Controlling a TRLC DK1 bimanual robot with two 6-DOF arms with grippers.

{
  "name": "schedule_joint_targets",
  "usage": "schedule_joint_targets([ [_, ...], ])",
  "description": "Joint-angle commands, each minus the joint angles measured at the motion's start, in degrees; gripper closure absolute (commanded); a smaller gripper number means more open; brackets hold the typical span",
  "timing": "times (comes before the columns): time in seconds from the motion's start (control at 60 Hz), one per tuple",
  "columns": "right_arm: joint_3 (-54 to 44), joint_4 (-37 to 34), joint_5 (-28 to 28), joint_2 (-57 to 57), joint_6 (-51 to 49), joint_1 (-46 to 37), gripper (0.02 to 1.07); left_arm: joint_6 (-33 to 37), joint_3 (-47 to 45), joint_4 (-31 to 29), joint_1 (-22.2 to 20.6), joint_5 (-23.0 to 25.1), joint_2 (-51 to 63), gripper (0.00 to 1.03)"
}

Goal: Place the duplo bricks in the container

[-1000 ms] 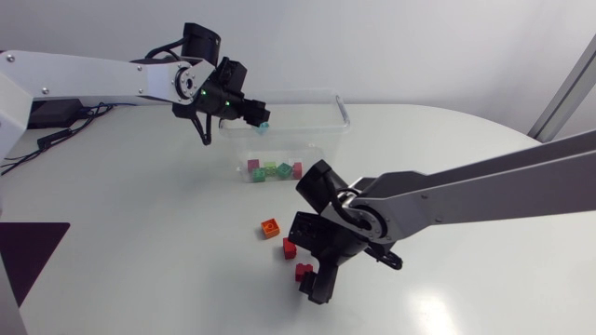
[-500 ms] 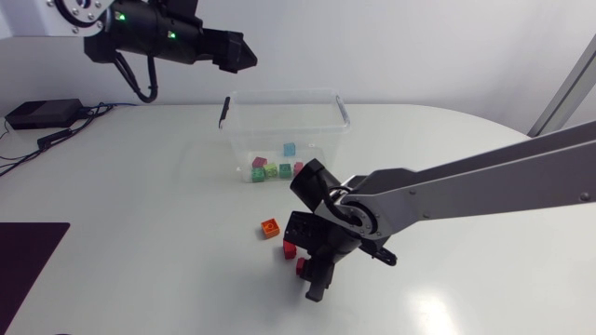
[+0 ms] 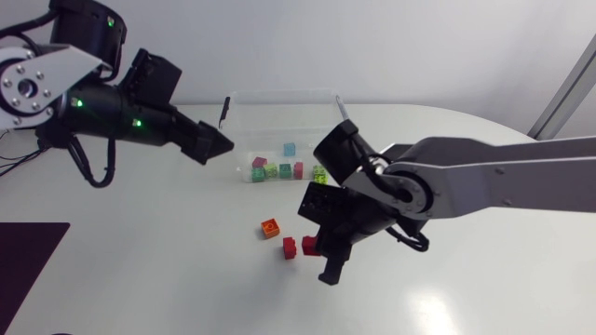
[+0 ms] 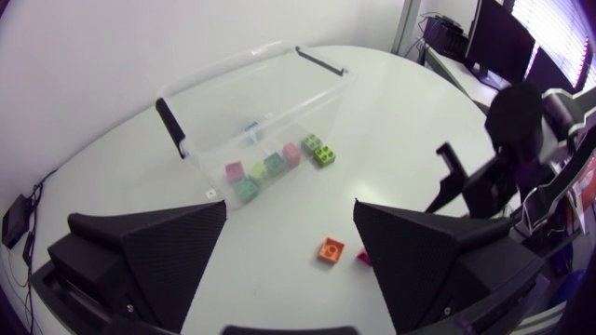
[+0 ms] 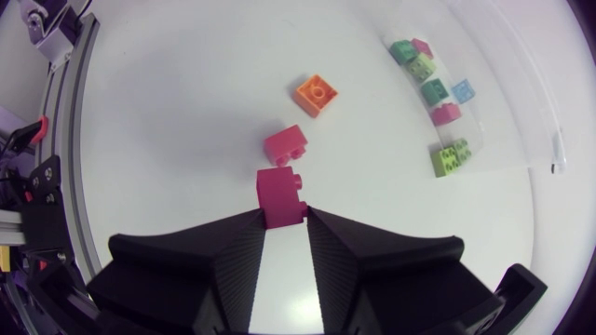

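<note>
My right gripper is shut on a red brick, low over the table in front of the clear container. The right wrist view has this brick pinched between the fingers. A second red brick and an orange brick lie just left of it. A green brick lies by the container's front wall, seemingly outside it. Inside are several bricks, among them a blue one. My left gripper hangs open and empty left of the container.
The container has a black handle at its left end and another at its right. In the left wrist view the orange brick and the container lie ahead of the open fingers. White table lies all around.
My left gripper opened over the container, the blue brick fell in, and the arm swung away left. My right gripper shut on the red brick and shifted it slightly up and right.
</note>
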Motion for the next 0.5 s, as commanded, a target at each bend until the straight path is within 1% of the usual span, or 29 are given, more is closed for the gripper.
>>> schedule_joint_targets([
  [0.0,2.87,-1.50,-0.26,-1.28,0.77,-2.14,0.75,3.03,-5.81,1.43,-0.71,0.28,-1.41,0.08],
  [0.117,6.83,-1.68,0.01,-0.92,2.35,-4.51,0.75,5.32,-11.79,3.19,-2.20,0.37,-1.23,0.08],
  [0.233,11.14,-1.59,0.80,0.48,4.28,-6.10,0.75,6.99,-16.89,6.70,-5.02,0.19,0.96,0.09],
  [0.483,19.75,-1.50,2.12,4.61,7.89,-9.70,0.75,7.87,-17.85,12.68,-7.92,-0.34,11.07,0.09],
])
